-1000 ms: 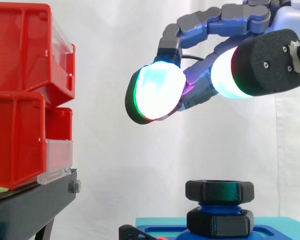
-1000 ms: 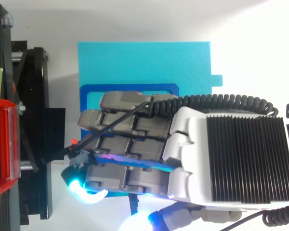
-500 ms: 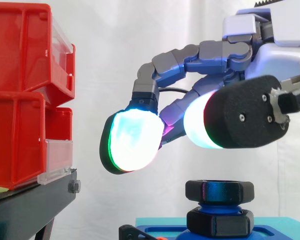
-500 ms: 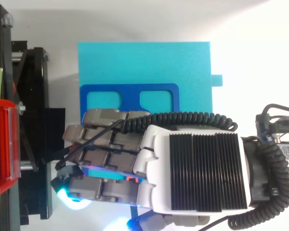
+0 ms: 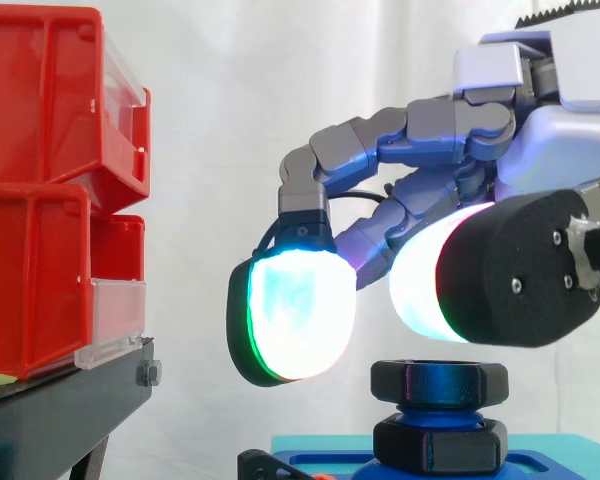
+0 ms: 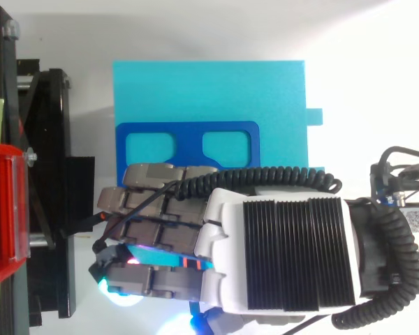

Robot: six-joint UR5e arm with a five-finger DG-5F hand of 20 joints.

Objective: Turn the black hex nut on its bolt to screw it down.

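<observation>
A black hex nut (image 5: 438,381) sits at the top of an upright blue bolt (image 5: 435,413), with a second black nut (image 5: 438,446) lower on the same bolt. The bolt rises from a blue plate (image 6: 188,129) on a cyan block (image 6: 216,91). My hand (image 5: 555,135) hovers just above the top nut, palm down, open, its fingers loosely bent and holding nothing. One glowing fingertip pad (image 5: 295,318) hangs left of the nut, slightly above it. The thick thumb pad (image 5: 435,292) is directly over the nut, a small gap apart. From above, the hand (image 6: 286,258) hides the nuts.
Stacked red bins (image 5: 40,190) stand on a black stand (image 5: 60,410) at the left, close to the cyan block's left side. A white curtain hangs behind. Open white surface lies beyond the block in the top view.
The hand has come down toward the top nut and shifted left over it. Its fingers have bent a little more downward. The nuts have not moved.
</observation>
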